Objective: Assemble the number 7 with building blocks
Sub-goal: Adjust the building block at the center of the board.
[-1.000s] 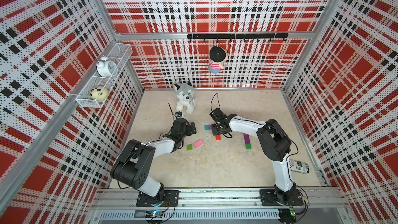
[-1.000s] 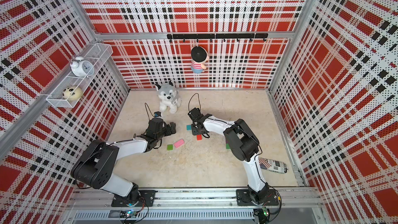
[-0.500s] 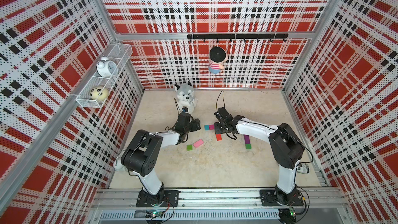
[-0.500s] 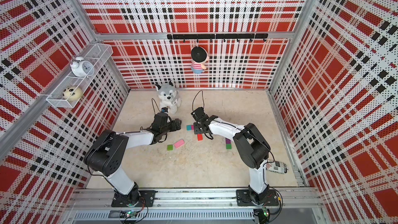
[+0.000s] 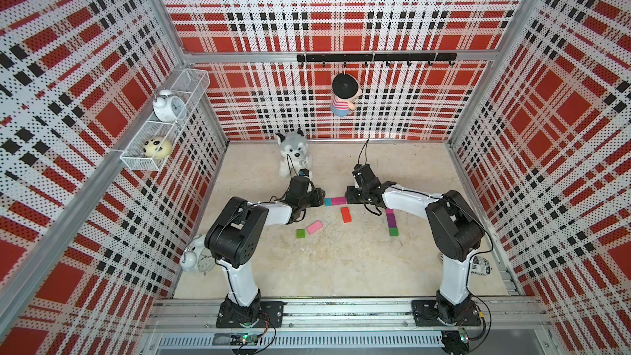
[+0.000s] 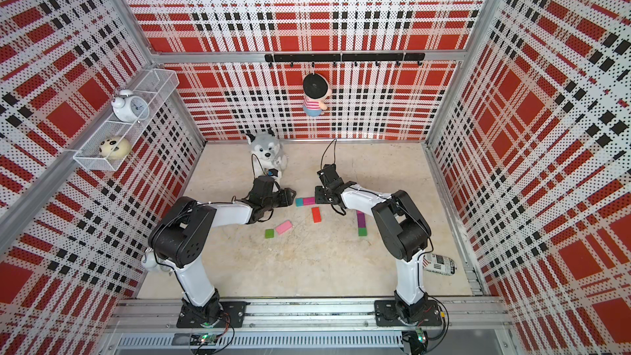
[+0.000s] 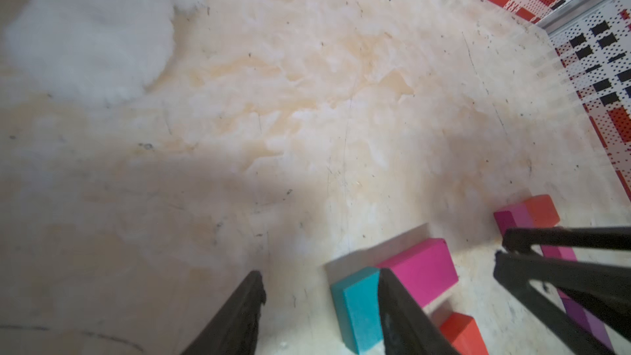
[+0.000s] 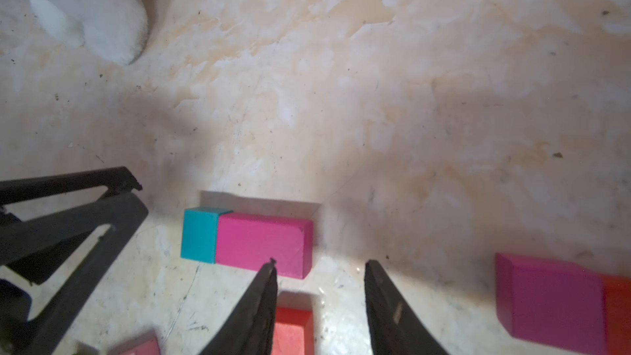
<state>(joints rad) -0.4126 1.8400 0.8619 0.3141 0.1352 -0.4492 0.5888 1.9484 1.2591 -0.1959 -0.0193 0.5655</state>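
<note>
Both grippers hang low over the table [image 5: 341,268], facing each other across a short bar of two building blocks: a teal square [image 5: 328,202] touching the end of a magenta rectangle [image 5: 339,200], around the table's middle. The left gripper [image 7: 321,273] is released. Only bare table shows between its jaws, and one finger [image 7: 399,309] is just beside the teal square. The right gripper [image 8: 321,262] is also released and grasps nothing, its tips just short of the magenta rectangle. A red-orange block [image 5: 345,214] lies near the bar, toward the front edge. A pink block [image 5: 314,227] and a green square [image 5: 300,233] sit just beside each other, closer to the front edge. Toward the right edge, a purple block [image 5: 391,221] and a green end block [image 5: 393,231] lie end to end — partly under the right arm.
</note>
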